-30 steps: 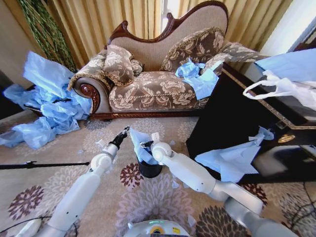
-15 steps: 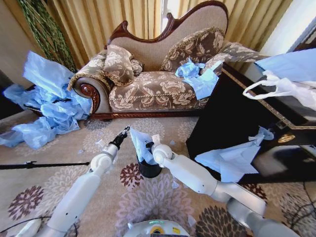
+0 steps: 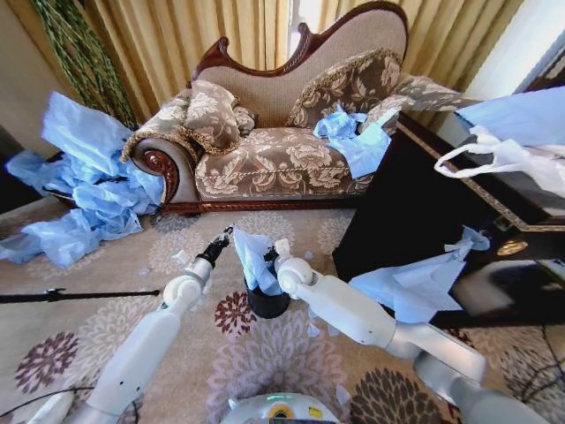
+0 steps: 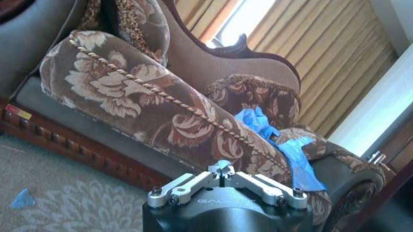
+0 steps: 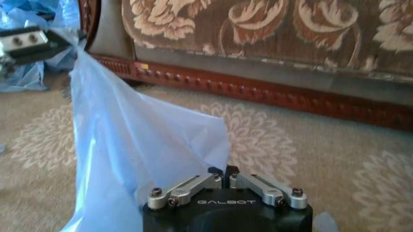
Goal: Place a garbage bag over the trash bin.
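Note:
The garbage bag [image 3: 251, 256], thin light-blue plastic, hangs stretched between my two grippers just above the trash bin [image 3: 267, 305], a small glossy black cylinder on the carpet. My left gripper [image 3: 225, 235] is shut on the bag's upper left corner. The right wrist view shows that gripper [image 5: 26, 41] pinching the bag [image 5: 135, 145] at its tip. My right gripper [image 3: 268, 257] is shut on the bag's right edge, directly over the bin. In its own view the right gripper [image 5: 223, 175] has blue film caught between closed fingers. The bag's lower part hides the bin's rim.
A floral sofa [image 3: 282, 150] stands behind the bin, with crumpled blue bags [image 3: 353, 137] on its seat. A dark cabinet [image 3: 415, 221] is close on the right and carries a white handled bag [image 3: 503, 159]. More blue bags [image 3: 79, 194] are piled at the left. A black rod [image 3: 71, 294] lies on the carpet.
My right arm has shifted slightly right and forward, and its gripper has closed on the bag's right edge. The left gripper holds its place.

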